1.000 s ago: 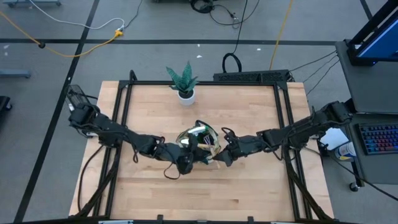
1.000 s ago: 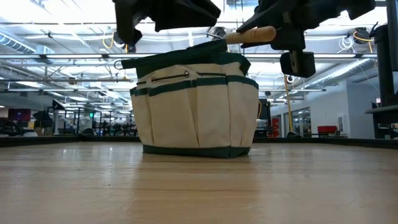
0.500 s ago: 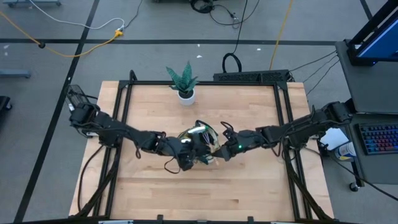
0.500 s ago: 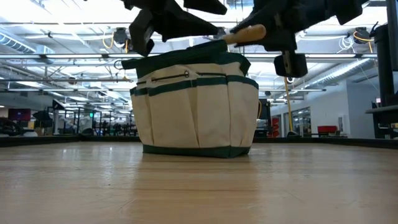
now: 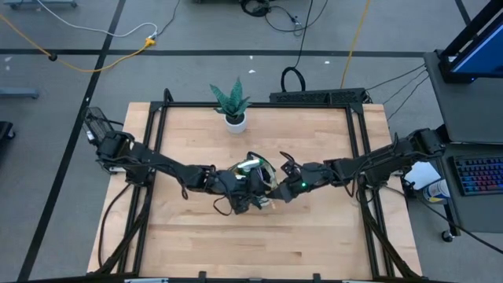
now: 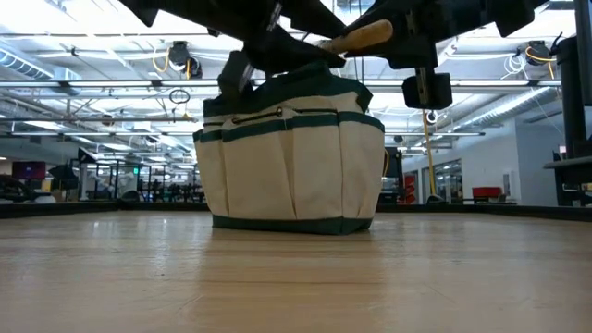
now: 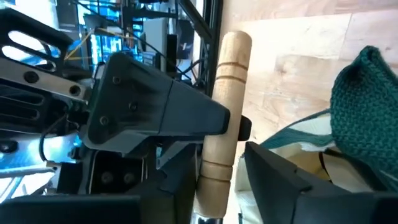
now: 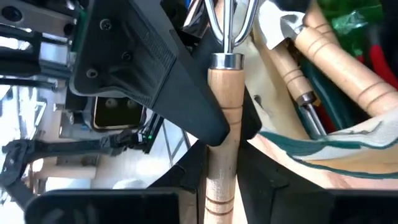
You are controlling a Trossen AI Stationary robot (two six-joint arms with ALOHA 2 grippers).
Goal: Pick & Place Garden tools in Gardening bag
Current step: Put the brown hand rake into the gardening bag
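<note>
Both arms [image 5: 196, 177] crowd bag [image 6: 291, 166] mouth, bare table [image 5: 314, 244] around

The left gripper [image 5: 253, 191] has slid in over the gardening bag [image 6: 291, 166], meeting the wooden-handled tool [image 6: 356, 37].

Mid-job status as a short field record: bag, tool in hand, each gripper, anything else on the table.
bag: gardening bag upright mid-table, wooden-handled tools already inside
tool in hand: wooden-handled hand rake, above the bag's rim
right gripper: shut on the rake's handle
left gripper: over the bag, fingers either side of the same handle
other: potted plant at the table's far edge
</note>
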